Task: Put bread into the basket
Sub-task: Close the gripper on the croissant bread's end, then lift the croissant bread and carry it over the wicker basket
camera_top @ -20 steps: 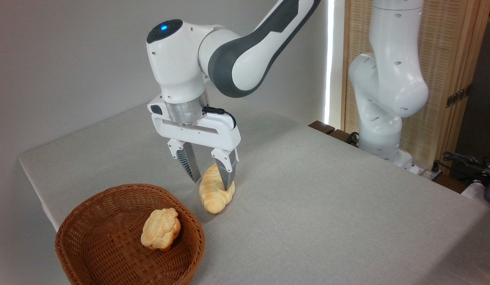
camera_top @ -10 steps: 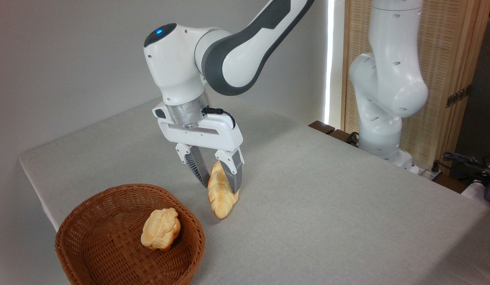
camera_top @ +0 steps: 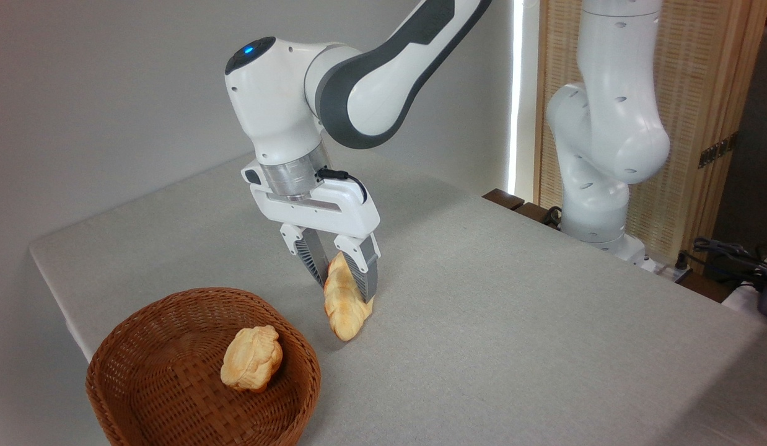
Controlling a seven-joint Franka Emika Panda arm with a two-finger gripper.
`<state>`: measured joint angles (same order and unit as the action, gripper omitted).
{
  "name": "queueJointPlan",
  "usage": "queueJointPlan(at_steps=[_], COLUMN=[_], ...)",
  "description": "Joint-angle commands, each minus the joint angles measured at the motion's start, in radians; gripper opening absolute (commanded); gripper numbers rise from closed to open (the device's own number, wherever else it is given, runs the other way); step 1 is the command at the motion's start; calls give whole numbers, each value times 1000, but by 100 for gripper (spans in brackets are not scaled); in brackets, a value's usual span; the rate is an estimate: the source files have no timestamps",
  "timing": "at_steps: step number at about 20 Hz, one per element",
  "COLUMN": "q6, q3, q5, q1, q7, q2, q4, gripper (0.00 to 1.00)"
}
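The basket [camera_top: 173, 396] holds one small lumpy bun [camera_top: 252, 358], while the gripper [camera_top: 342, 290] just beside it starts to close around the braided bread [camera_top: 344, 310] on the table [camera_top: 513, 322].

gripper [camera_top: 345, 290] fingers started closing from a wide spread around the bread [camera_top: 344, 306], loaf tipped up steeper beside the basket [camera_top: 142, 322]
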<state>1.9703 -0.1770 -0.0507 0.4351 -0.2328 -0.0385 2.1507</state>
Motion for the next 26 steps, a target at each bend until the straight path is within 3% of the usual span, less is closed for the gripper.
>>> queueJointPlan(at_steps=[1, 10, 15, 20, 24, 26], q6=[-15, -21, -131, -114, 46, 128], q3=[-12, -16, -57, -79, -81, -79], q5=[-5, -3, 25, 97, 138, 144], q1=[7, 5, -4, -6, -6, -6], q7=[-14, -23, -91, -172, -180, -180], q2=[-12, -15, -24, -23, -9, 6], q4=[-5, -29, -152, -242, -258, -258], gripper=[11, 11, 12, 16, 22, 33])
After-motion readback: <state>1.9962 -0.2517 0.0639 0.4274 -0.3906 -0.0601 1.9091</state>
